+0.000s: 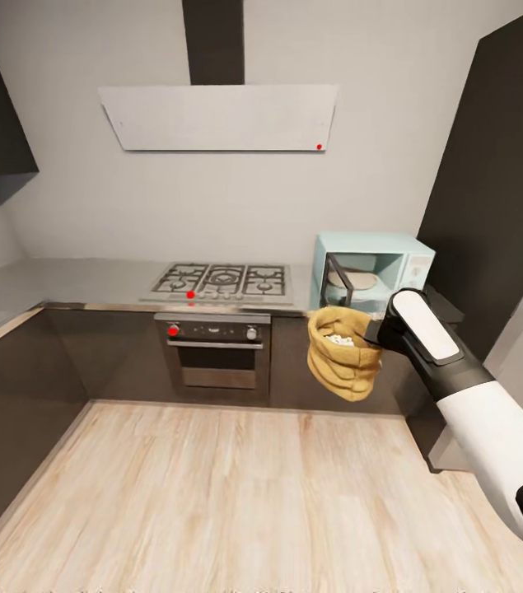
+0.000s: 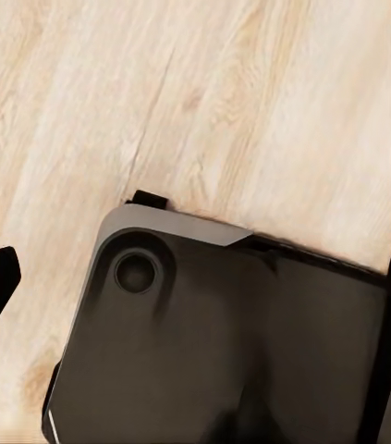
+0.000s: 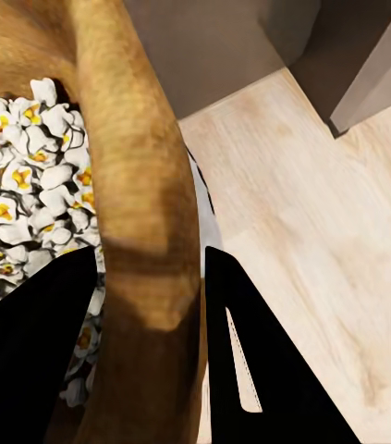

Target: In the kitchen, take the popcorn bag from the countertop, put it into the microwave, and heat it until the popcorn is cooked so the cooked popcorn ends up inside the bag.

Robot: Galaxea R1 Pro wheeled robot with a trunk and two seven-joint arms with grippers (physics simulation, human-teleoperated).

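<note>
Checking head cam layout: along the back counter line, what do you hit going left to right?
Countertop → gas hob → popcorn bag, held up in front of the cabinets by the right gripper → microwave, door open → dark tall unit at the far right.

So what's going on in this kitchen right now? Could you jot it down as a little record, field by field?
Setting: kitchen with a gas hob, a built-in oven and a light wood floor
Held item: popcorn bag, lifted in the air in front of the dark cabinets
Holder: right gripper, its fingers clamped on the bag's rim, one inside and one outside
Bag contents: popcorn, white and puffed
Microwave: on the countertop, door open, behind the bag
Left gripper: cannot tell open or shut; its camera faces the floor and the robot's dark base
</note>
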